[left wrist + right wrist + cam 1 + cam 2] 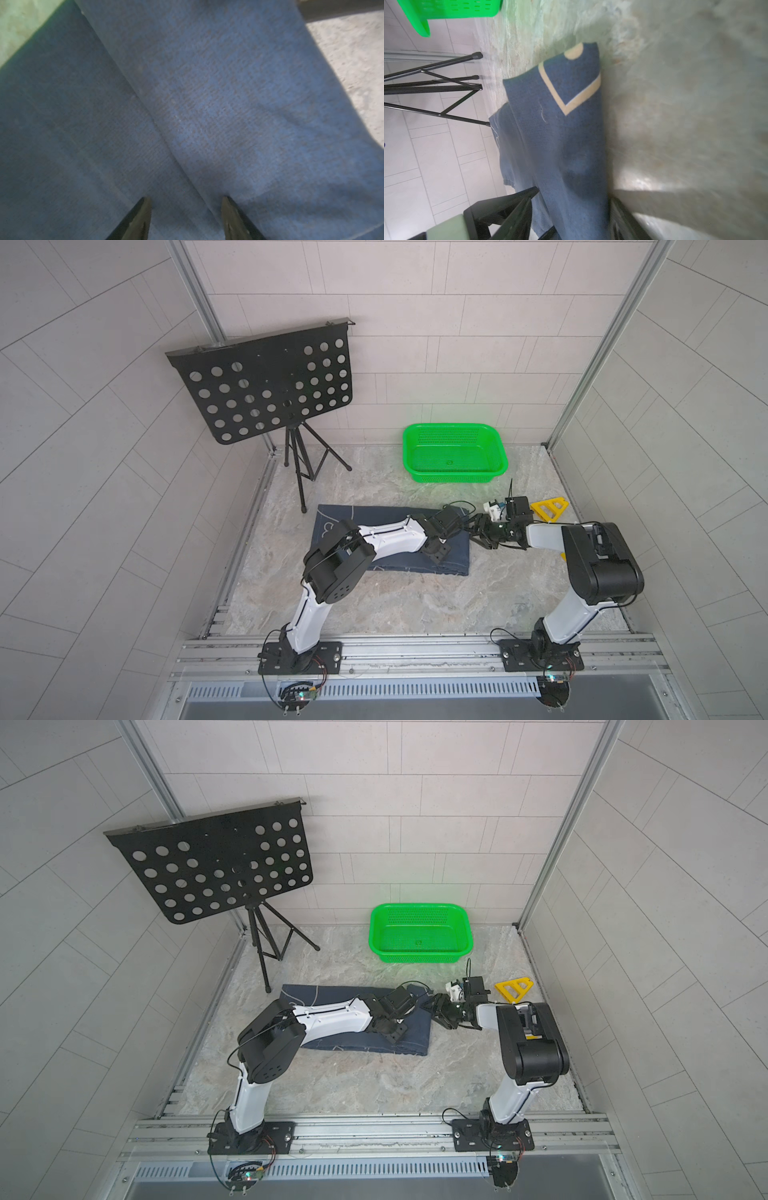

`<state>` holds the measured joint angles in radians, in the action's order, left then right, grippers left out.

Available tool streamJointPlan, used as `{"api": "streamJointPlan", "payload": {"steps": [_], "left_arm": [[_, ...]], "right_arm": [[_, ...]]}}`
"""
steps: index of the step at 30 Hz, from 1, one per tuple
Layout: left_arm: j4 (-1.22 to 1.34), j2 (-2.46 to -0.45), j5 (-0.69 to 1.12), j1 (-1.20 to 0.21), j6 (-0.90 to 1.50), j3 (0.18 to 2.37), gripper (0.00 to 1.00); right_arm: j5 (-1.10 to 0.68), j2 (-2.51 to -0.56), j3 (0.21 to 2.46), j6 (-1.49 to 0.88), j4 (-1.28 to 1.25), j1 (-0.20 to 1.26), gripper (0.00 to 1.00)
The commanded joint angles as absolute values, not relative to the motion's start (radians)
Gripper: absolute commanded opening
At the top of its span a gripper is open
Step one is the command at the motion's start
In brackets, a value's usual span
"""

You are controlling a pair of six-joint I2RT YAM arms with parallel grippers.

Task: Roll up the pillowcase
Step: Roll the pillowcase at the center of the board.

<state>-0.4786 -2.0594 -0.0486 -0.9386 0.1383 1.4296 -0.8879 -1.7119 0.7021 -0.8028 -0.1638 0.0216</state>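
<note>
Far left, back corner: music stand [266, 385], clear of the work.

Left arm [386, 537] reaches across the pillowcase [415, 562], wrist low over its right half. Left jaws are spread. In the left wrist view both fingertips [143, 209] are apart over the cloth and a fold edge runs between them. Nothing is pinched, as far as I can see.

The pillowcase lies mid-bench [374, 605] as a long flat navy band running left-right, and both top views show it flat [332, 994]. The wrist views show 2 layers, a narrower top one over a wider bottom one, so it reads as folded lengthwise. No roll visible anywhere.

Behind it, to the right, a green basket [455, 426], empty and not involved.

Right arm [598, 560] comes in from the right, with its jaws at the band's right end. In the right wrist view the cloth end [571, 145] sits between the two fingers [508, 209] and fills the gap. That view is blurred, so I can't tell if they're pinching it or just straddling it.

Far right: yellow triangle part [548, 508], well off the cloth.

Status, my read: prep fold looks done and the roll isn't started. Both arms look staged at the right end. What's left is turning that end over and rolling leftward down the whole band, i.e. most of the job.
</note>
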Motion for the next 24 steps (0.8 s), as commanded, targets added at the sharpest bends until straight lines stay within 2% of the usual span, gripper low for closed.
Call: {"api": "streamJointPlan", "payload": {"steps": [1,4,6,11,15,24], "left_arm": [[-0.498,-2.086,-0.045,-0.943,0.123,1.413,0.61],[-0.502,-2.086,-0.037,-0.942,0.123,1.413,0.61],[-0.501,-2.082,-0.027,-0.942,0.124,1.414,0.61],[-0.489,-2.066,0.013,-0.936,0.147,1.416,0.62],[-0.502,-2.049,0.029,-0.931,0.155,1.435,0.64],[-0.561,-1.902,0.093,-0.91,0.197,1.439,0.73]], "right_arm": [[-0.898,-1.748,0.66,-0.854,-0.218,0.035,0.59],[-0.906,-1.714,0.644,-0.863,-0.234,0.029,0.55],[-0.913,-1.692,0.635,-0.868,-0.244,0.028,0.47],[-0.93,-1.673,0.601,-0.9,-0.305,0.04,0.24],[-0.919,-1.655,0.618,-0.871,-0.254,0.042,0.08],[-0.627,-1.589,0.876,-0.502,0.39,0.096,0.02]]}}
